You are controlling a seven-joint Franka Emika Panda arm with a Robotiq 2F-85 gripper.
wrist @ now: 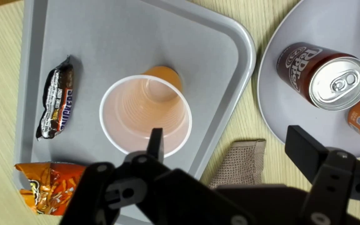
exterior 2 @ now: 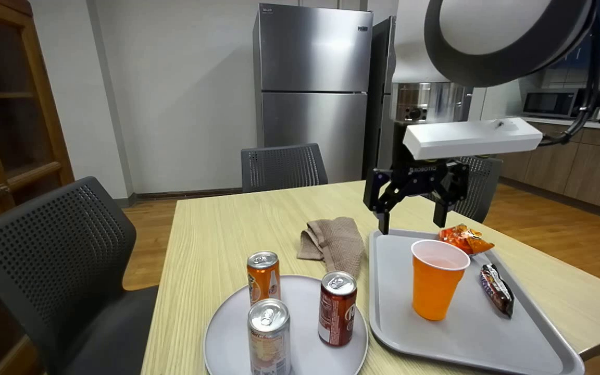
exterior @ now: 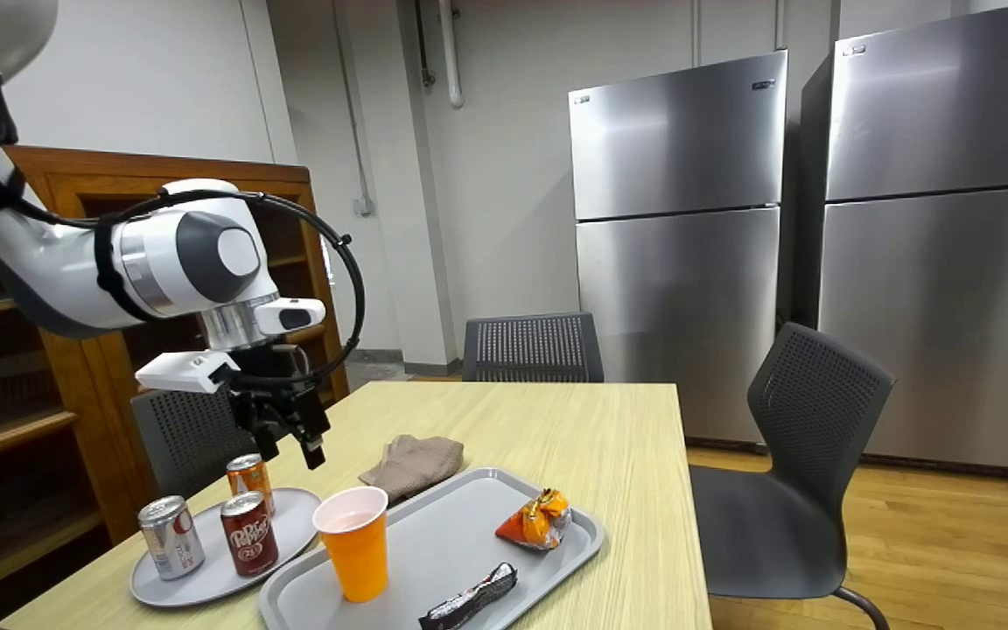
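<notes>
1. Above the counter (exterior 2: 216,234), the gripper (exterior 2: 412,224) hangs with its fingers spread wide, nothing between them, and touches none of the things below.
2. Beneath it, in line with that gap in the wrist view, lies a brown cloth (wrist: 242,164), rumpled on the counter just beside the grey tray (exterior 2: 487,333) and near the round plate (exterior 2: 302,323); whether it touches the tray I cannot tell.
3. The cloth should prove light, limp and hard to harm. Its raised folds look the best place to pinch; a flat edge would give little to grip.
4. Upright on the tray, near the cloth, stands an orange cup (exterior 2: 435,291) that looks empty. Probably light, smooth and thin-walled, it could buckle or tip, so a gentle hold across the body, below the rim, would suit it better than squeezing the lip.
5. On the plate stand a Dr Pepper can (exterior: 250,538), an orange can (exterior: 247,479) and a silver can (exterior: 173,541). Their sides are likely slick; a full one would weigh far more than cup or cloth, and is best held round the middle.
</notes>
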